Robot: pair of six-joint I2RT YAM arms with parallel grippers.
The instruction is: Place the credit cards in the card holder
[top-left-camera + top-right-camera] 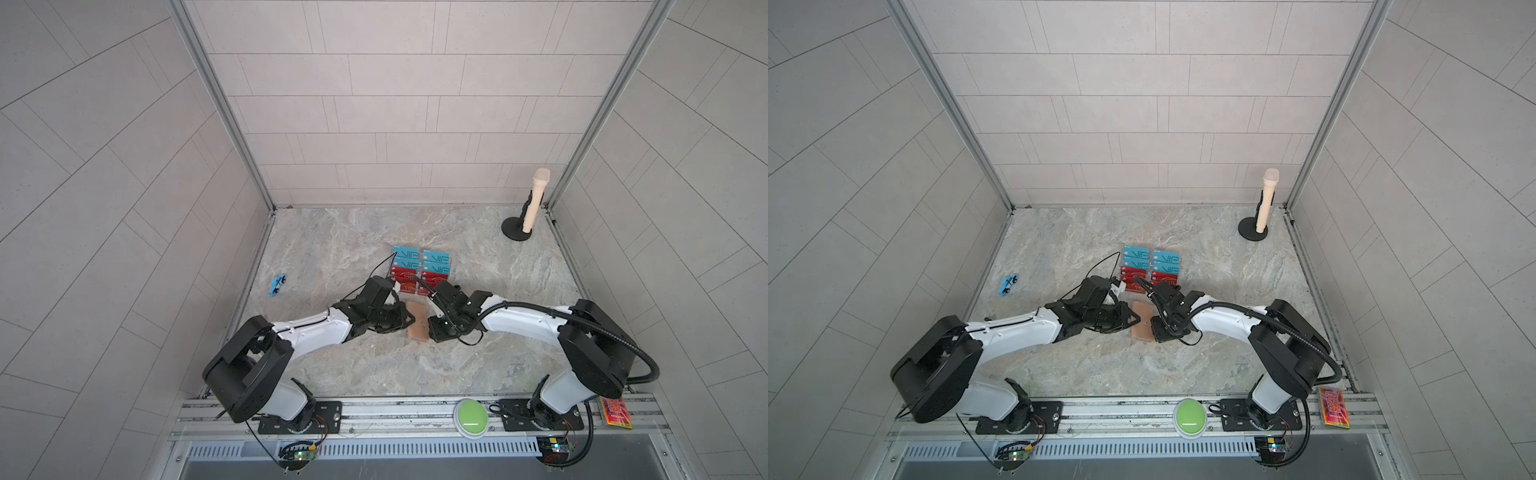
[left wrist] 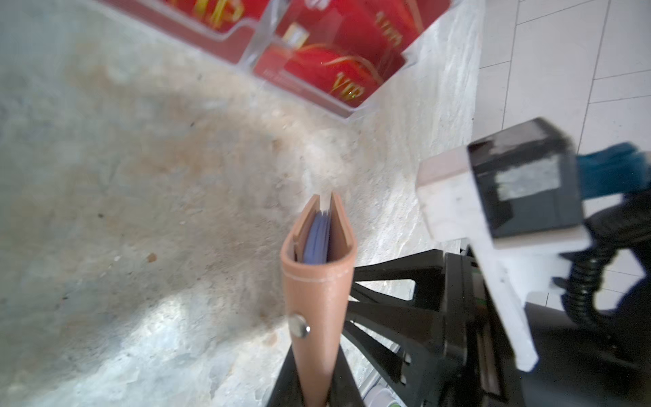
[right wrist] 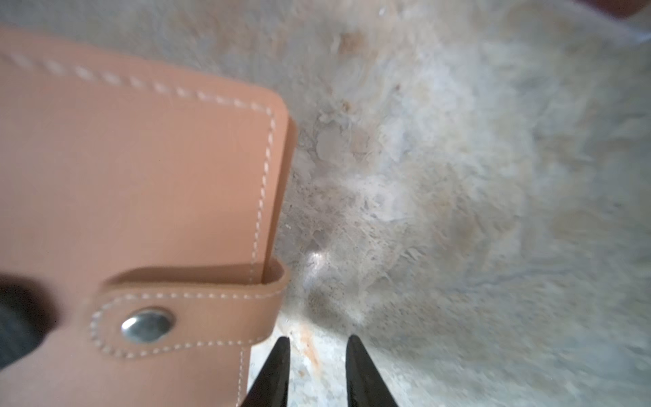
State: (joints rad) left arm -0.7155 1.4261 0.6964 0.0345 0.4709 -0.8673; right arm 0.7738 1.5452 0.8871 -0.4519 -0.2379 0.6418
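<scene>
Holder [image 1: 417, 324] lies snapped shut between both grippers, near the cards [image 1: 435, 272]; left gripper [image 1: 409, 319] looks clamped on its edge, right gripper [image 3: 317, 338] part-open, empty, beside the strap [image 3: 211, 306]. Opening step, I'd say: next pop the metal snap [image 3: 146, 326] off soft stitched tan leatherette; cards stiff, glossy.

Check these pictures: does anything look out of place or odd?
The card holder is snapped shut, clamped in the left pincer, so nothing can go in. A blue toy car lies alone near the left edge of the table, foreign to this task. Nothing looks spilled.
</scene>
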